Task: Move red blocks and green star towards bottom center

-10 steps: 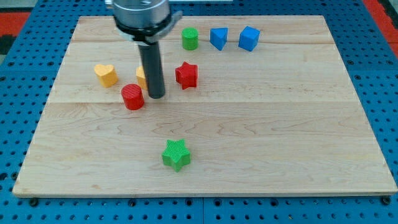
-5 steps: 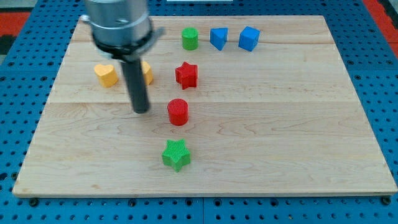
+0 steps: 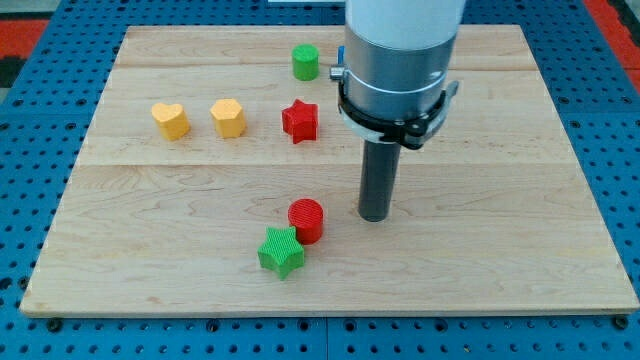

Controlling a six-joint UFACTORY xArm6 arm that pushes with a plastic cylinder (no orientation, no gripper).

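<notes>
The red cylinder stands at the board's lower middle, touching the green star just below and left of it. The red star sits higher up, near the board's upper middle. My tip rests on the board to the right of the red cylinder, a short gap away, and well below and right of the red star. The arm's body hides part of the board's top right.
A yellow heart and a yellow hexagon block lie left of the red star. A green cylinder stands near the top edge. The wooden board lies on a blue pegboard.
The red cylinder has slid right and down to touch the green star, which shifted slightly. My tip moved from the left of the red blocks to the cylinder's right. The arm now covers the blue blocks.
</notes>
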